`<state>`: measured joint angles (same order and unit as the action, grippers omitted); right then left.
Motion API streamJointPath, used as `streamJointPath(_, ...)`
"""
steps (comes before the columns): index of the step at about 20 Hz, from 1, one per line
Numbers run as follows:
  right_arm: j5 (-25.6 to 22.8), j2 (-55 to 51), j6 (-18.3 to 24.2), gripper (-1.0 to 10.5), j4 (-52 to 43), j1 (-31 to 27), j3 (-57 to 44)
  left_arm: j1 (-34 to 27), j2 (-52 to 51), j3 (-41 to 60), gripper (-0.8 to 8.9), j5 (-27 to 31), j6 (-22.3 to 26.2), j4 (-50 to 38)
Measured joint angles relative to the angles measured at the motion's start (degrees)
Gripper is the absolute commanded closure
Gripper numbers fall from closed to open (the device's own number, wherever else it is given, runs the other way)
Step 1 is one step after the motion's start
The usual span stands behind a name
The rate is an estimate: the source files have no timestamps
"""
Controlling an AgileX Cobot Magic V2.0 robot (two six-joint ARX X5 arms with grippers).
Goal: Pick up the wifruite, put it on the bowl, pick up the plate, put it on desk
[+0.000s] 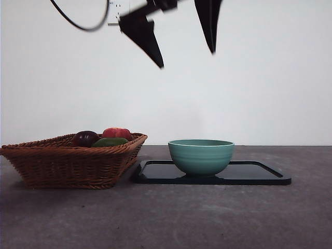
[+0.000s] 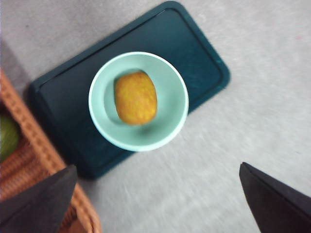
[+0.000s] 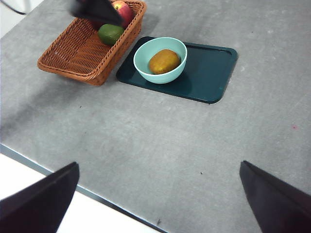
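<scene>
The left end effector [image 1: 184, 57] hangs high above the worktop [image 1: 207, 218], its two black jaws spread wide and holding nothing. Directly below it sits the mint-green bowl [image 2: 138, 101], and the wifruite [image 2: 135, 97] lies inside that bowl, resting on its bottom. The bowl stands on a dark rectangular tray [image 2: 204, 68], toward the tray's end nearer the wicker basket [image 1: 72, 163]. The basket sits just beside the tray and below and to one side of the left end effector; it holds a green fruit [image 3: 111, 34], a red fruit [image 3: 123, 11] and a dark purple fruit [image 1: 85, 138].

The right end effector [image 3: 155, 199] is held high and well back from these things, over the near edge of the worktop, jaws wide apart and empty. From it, the bowl with the wifruite, the tray and the basket all lie far ahead
</scene>
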<state>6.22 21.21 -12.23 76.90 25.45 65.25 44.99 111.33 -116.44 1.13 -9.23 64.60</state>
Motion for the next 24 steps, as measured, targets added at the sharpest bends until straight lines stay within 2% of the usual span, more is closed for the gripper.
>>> streamJointPath(7,-0.20,0.00,0.04,4.0,0.00,0.00,0.00,-0.26,8.81,-0.74,2.60,0.00,2.71,-9.70)
streamJointPath(13,-0.17,0.00,0.04,4.0,0.00,0.00,0.00,-0.98,14.21,-0.83,2.63,0.02,3.80,-11.37)
streamJointPath(16,-0.20,0.00,0.04,4.0,0.00,0.00,0.00,-1.01,15.37,-0.83,3.61,0.00,3.82,-13.75)
streamJointPath(24,-0.17,0.00,0.02,4.0,0.00,0.00,0.00,-1.88,15.91,-0.83,3.59,0.02,5.33,-14.12)
